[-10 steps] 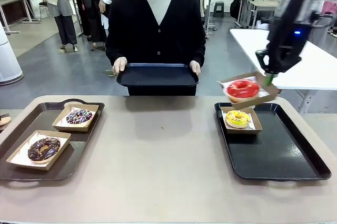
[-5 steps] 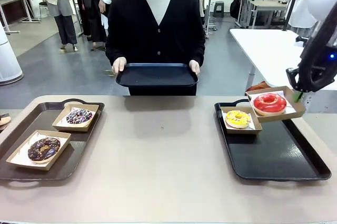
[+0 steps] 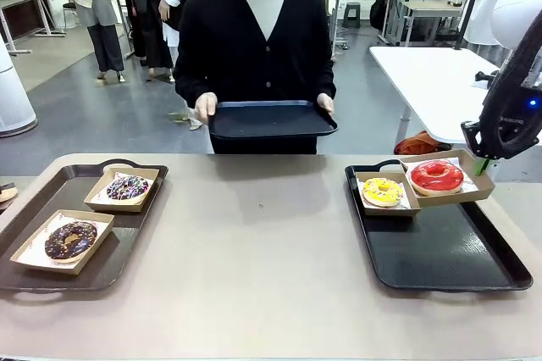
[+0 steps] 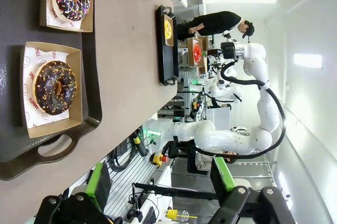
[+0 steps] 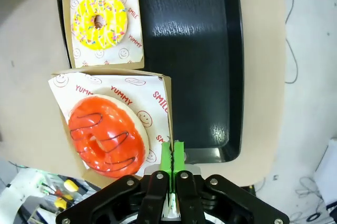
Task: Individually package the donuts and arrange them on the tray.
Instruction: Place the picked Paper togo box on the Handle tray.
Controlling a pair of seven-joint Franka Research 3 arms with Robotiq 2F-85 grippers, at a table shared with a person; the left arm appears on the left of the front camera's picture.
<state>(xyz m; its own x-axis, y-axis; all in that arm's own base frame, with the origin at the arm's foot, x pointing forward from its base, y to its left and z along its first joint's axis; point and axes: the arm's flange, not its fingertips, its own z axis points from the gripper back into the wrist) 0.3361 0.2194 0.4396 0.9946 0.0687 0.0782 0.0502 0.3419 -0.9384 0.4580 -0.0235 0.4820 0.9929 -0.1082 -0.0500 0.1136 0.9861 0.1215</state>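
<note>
The right gripper [image 5: 172, 153] is closed fully on the rim of a cardboard box [image 5: 166, 84], pinching one thin wall edge between its green pads [image 5: 166, 155]. The red donut [image 5: 107, 134] lies in that box on printed paper, just beside and ahead of the pads, carried over the far corner of the right tray [image 3: 449, 251]. Ahead of the gripper, the yellow donut [image 5: 99, 20] sits in its own box on the tray. The box is judged light but flimsy: held by one edge it may sag or tilt, and the glazed donut could slide on the paper. A level, slow carry is advised. The left gripper [image 4: 158, 190] is spread wide with nothing held.
</note>
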